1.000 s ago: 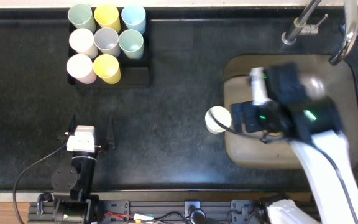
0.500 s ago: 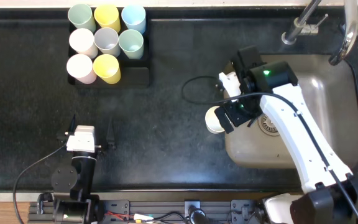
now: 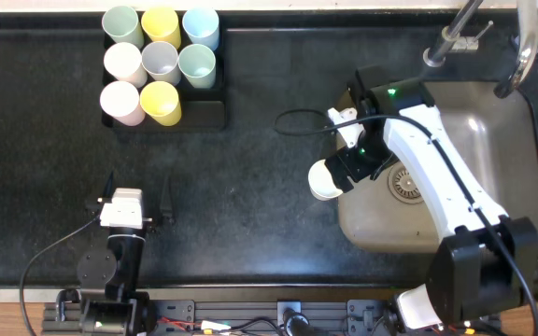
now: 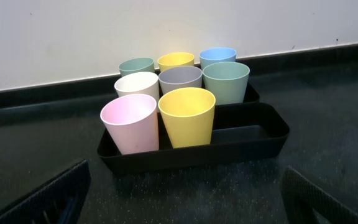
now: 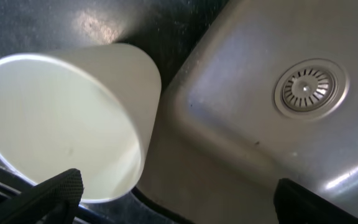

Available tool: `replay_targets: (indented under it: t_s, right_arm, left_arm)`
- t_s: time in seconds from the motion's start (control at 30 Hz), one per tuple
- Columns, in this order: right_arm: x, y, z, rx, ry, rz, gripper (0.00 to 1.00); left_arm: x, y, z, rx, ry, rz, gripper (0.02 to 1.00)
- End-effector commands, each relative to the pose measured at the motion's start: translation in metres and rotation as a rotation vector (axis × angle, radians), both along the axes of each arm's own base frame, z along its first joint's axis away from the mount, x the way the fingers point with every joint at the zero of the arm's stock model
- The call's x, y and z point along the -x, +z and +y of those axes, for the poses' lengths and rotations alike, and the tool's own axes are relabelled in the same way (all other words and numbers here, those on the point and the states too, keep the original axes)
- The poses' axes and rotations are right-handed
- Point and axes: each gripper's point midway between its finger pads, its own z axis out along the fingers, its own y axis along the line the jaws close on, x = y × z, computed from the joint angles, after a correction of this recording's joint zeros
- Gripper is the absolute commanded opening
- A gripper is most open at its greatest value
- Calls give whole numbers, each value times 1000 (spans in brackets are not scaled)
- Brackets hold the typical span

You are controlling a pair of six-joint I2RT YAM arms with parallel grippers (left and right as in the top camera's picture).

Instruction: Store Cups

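Swung off the sink basin over the last second, the right arm now reaches to the basin's 9 o'clock rim. The white cup (image 5: 73, 118) there looks the same as a second ago.

Nearest the bases, at the counter's (image 3: 250, 215) 7 o'clock, the left tool (image 3: 138, 189) has its fingers spread wide. It faces 12 o'clock toward the tray and is well apart from it.

At 3 o'clock the right tool (image 5: 178, 186) is also spread wide. The white cup lies partly under one of its fingers, with its mouth turned toward the wrist; I cannot tell whether that finger touches it. The cup is over the dark counter, just beside the rim of the sink (image 3: 493, 103), whose drain (image 5: 307, 88) shows farther in. A black cable (image 3: 292, 119) loops on the counter at the sink's 10 o'clock.

Farthest, at 11 o'clock, the black tray (image 4: 272, 134) holds eight upright cups:
- **Front row:** pink cup (image 4: 129, 124) and front yellow cup (image 4: 187, 115), with an open compartment at their 3 o'clock.
- **Middle row:** off-white cup (image 4: 137, 84), grey cup (image 4: 180, 78) and green cup (image 4: 226, 81).
- **Back row:** sage cup (image 4: 136, 65), back yellow cup (image 4: 176, 60) and blue cup (image 4: 217, 55).
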Motion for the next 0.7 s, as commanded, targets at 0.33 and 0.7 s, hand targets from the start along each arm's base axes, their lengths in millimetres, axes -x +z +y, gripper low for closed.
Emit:
replay_targets:
  t_s: [0.33,0.7]
  right_arm:
    - [-26,-14,0,-23,-2,-46,965]
    - [-29,-27,5,-23,5,-24,748]
  left_arm:
    - [1,1,-2,-17,-11,-6,1000]
    - [1,1,-2,-17,-11,-7,1000]
